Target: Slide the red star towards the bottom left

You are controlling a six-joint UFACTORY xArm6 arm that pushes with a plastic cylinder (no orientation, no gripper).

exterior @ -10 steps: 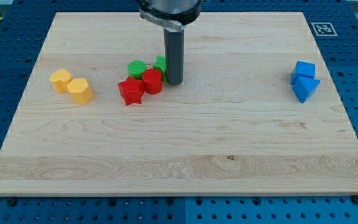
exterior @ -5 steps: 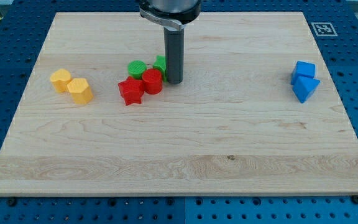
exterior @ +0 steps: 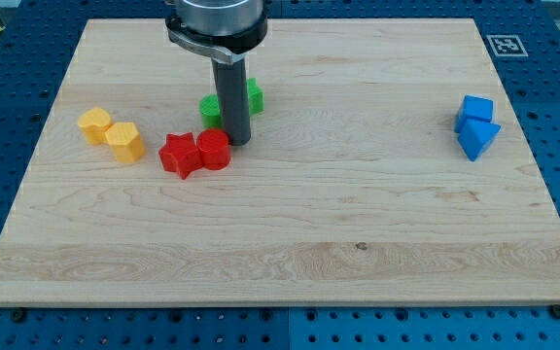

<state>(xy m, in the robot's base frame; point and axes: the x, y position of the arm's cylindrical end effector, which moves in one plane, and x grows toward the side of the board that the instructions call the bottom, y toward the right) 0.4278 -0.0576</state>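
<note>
The red star lies on the wooden board left of centre. A red cylinder touches its right side. My tip is at the upper right edge of the red cylinder, just right of it. The dark rod rises from there and hides part of the green blocks behind it.
A green cylinder and another green block sit just above the red pair, either side of the rod. Two yellow blocks lie at the view's left. Two blue blocks lie at the view's right.
My tip has moved left and slightly down. The red cylinder and red star have slid down and to the left, away from the green blocks.
</note>
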